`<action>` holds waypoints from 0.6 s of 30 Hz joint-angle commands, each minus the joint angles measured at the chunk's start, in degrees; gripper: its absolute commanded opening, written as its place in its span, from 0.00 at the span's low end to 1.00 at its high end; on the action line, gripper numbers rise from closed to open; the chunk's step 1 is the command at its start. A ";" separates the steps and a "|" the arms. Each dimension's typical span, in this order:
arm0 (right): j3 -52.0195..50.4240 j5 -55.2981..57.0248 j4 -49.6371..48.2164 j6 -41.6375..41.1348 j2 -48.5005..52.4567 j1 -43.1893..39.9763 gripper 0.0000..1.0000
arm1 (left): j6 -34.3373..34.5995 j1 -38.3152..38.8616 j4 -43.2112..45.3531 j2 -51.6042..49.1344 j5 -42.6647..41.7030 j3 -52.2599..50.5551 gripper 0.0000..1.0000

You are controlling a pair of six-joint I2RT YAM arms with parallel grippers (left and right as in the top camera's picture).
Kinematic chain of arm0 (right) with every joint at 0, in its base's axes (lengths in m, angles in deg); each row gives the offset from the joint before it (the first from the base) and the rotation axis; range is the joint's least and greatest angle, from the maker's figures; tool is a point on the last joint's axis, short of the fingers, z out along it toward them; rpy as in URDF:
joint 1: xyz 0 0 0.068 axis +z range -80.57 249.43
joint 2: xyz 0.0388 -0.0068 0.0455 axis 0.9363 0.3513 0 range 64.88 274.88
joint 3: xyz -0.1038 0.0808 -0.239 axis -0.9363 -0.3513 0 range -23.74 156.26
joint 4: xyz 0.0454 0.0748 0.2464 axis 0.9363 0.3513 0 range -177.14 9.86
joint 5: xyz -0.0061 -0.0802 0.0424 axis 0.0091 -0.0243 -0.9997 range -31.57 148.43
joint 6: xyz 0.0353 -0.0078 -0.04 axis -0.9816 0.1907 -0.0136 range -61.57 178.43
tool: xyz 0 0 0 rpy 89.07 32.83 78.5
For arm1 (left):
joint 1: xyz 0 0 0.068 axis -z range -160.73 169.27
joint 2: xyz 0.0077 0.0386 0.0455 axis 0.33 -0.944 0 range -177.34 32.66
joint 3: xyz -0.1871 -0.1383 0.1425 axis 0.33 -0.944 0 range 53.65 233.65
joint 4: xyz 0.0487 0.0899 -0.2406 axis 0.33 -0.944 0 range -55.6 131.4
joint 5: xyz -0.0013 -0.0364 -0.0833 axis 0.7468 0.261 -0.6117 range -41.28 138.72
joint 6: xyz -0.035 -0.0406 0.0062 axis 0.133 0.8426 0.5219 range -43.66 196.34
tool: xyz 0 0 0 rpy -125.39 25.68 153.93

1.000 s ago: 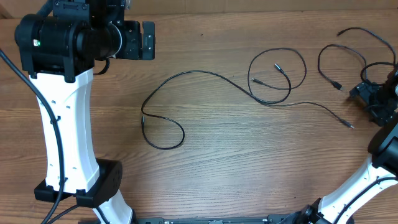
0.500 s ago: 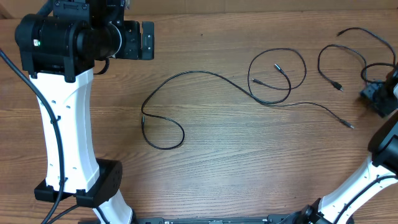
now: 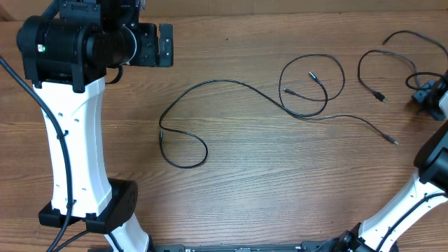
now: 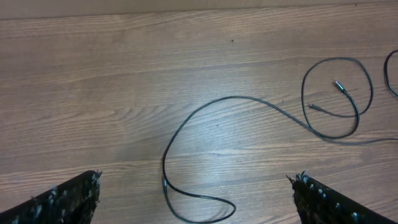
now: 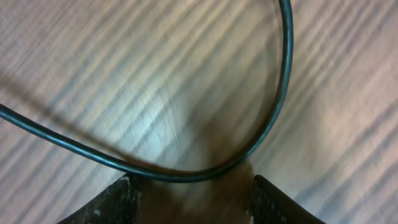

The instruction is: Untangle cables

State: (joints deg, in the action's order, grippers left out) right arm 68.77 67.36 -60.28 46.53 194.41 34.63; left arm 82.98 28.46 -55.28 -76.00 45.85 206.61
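One long thin black cable snakes across the table's middle. It ends in a small loop at the left and coils round two plug ends at the right. A second black cable curls at the far right. My right gripper sits low beside that cable's loop. In the right wrist view its fingers stand partly apart with bare wood between them. The cable arcs across just beyond the tips and brushes the left one. My left gripper hangs high at the back left, wide open over the long cable.
The left arm's white column and black base stand at the front left. The right arm's base rises at the front right. The table's back edge runs along the top of the overhead view.
My right gripper has narrowed its jaws and moved toward the back and the right edge. The far-right cable shifted slightly with it. The left arm has not moved.
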 commanded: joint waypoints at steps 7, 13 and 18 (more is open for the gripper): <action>-1.38 -2.89 -11.41 5.38 3.69 -0.13 0.58 | 1.81 0.28 -0.11 -0.63 0.50 -0.26 1.00; -1.38 -3.89 -15.15 7.26 5.25 -0.13 0.62 | 2.64 0.28 -0.09 -0.72 0.52 -0.26 1.00; 1.70 -4.09 -8.37 7.45 5.03 0.11 0.86 | 2.64 0.28 0.17 -0.72 0.55 -0.26 1.00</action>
State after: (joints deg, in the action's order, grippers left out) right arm 68.79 64.41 -73.55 53.74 197.82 34.65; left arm 85.01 28.46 -55.28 -76.26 46.00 206.61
